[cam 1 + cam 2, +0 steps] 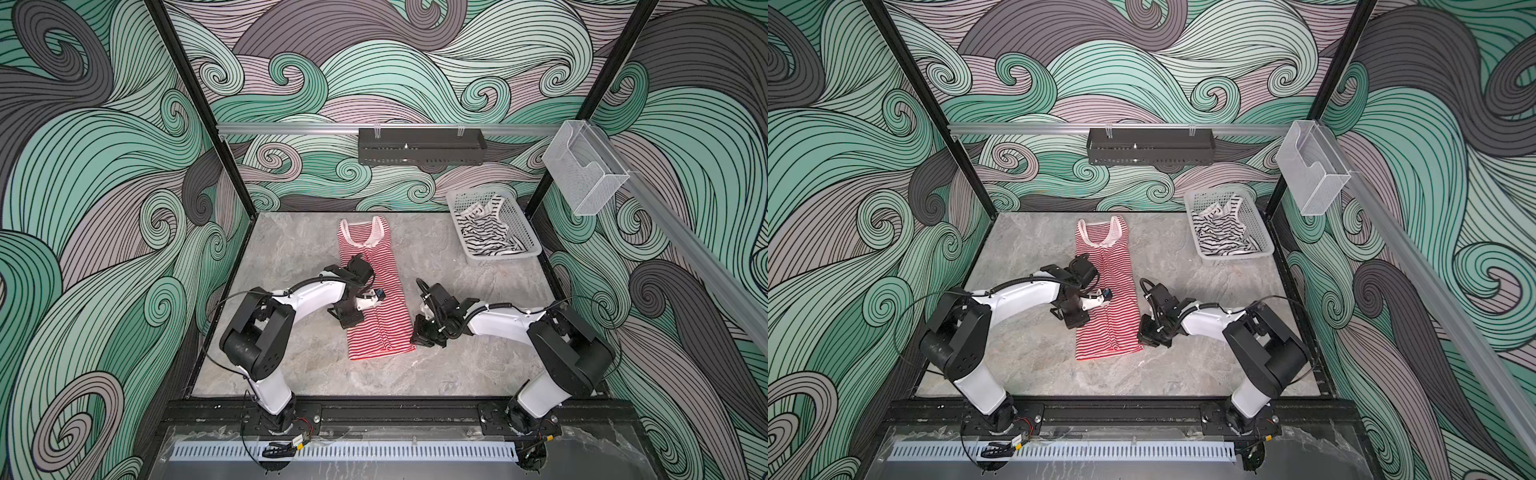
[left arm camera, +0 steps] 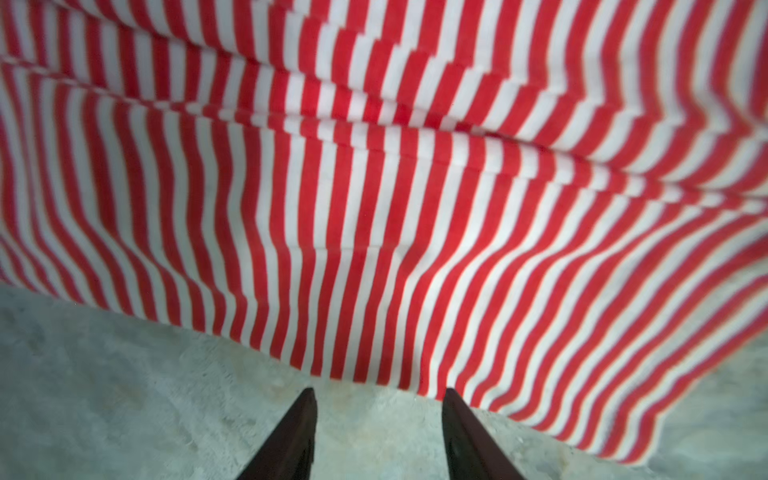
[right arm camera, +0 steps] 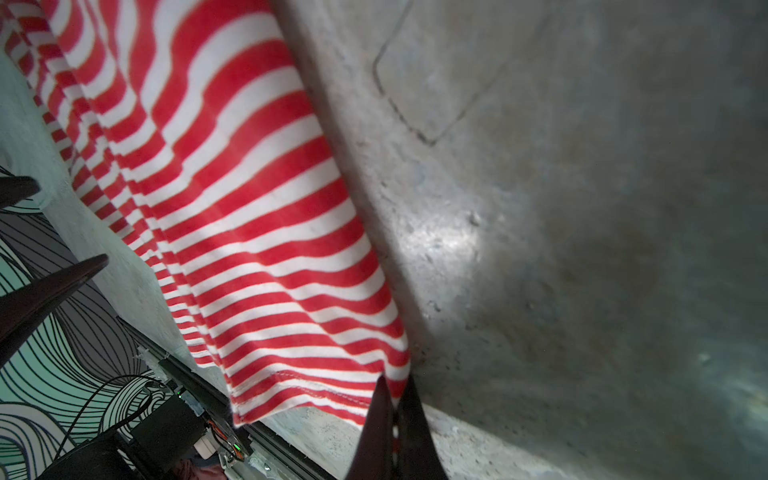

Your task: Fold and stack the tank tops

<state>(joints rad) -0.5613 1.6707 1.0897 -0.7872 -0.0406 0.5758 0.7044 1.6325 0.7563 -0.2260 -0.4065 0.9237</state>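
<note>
A red-and-white striped tank top [image 1: 386, 328] [image 1: 1117, 328] lies lengthwise in the middle of the table, folded narrow, with its white straps at the far end. My left gripper [image 1: 351, 322] [image 2: 379, 395] stands open at its left edge, fingertips over bare table just short of the cloth. My right gripper [image 1: 419, 336] [image 3: 397, 380] is shut on the near right hem corner of that tank top [image 3: 257, 232]. In the right wrist view the left gripper's fingers [image 3: 50, 291] show beyond the cloth. The black-striped white tank top [image 1: 486, 232] [image 1: 1221, 232] lies crumpled in the basket.
The white perforated basket [image 1: 505, 253] [image 1: 1237, 255] stands at the table's far right corner. A black tray [image 1: 422, 147] hangs on the back rail and a white wire-mesh box [image 1: 582, 166] on the right rail. A black frame rail [image 1: 395, 409] runs along the front edge.
</note>
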